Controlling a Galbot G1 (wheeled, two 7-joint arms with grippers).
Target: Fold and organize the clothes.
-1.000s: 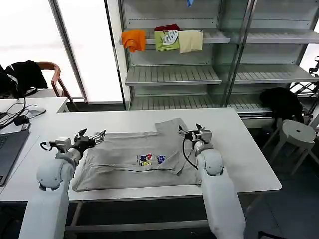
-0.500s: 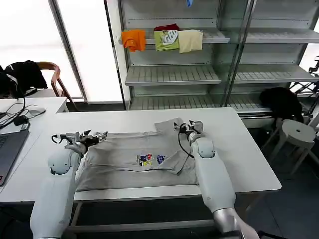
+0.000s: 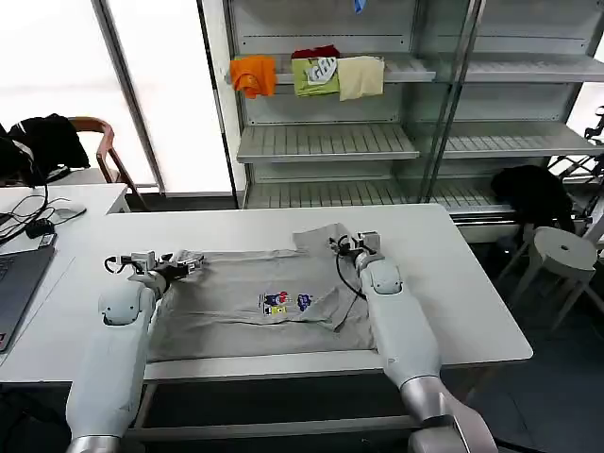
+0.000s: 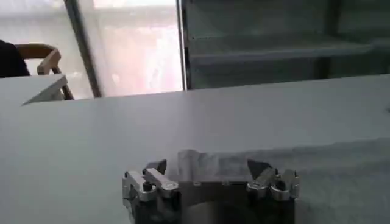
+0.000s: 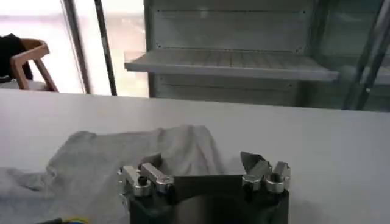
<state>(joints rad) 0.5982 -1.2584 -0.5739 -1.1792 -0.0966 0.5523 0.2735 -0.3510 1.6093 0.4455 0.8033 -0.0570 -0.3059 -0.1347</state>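
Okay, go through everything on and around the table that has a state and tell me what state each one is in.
Grey shirt: spread on the table, partly folded, one sleeve bunched near the right arm.
Left end effector: open, at the shirt's far-left corner.
Right end effector: open, over the bunched sleeve.
Shelf garments: draped over the shelf edge.

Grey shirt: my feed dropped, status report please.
Both end effectors open: left at the hem corner, right at a sleeve. Grey shirt flat on table, partly folded. Nothing in the way.
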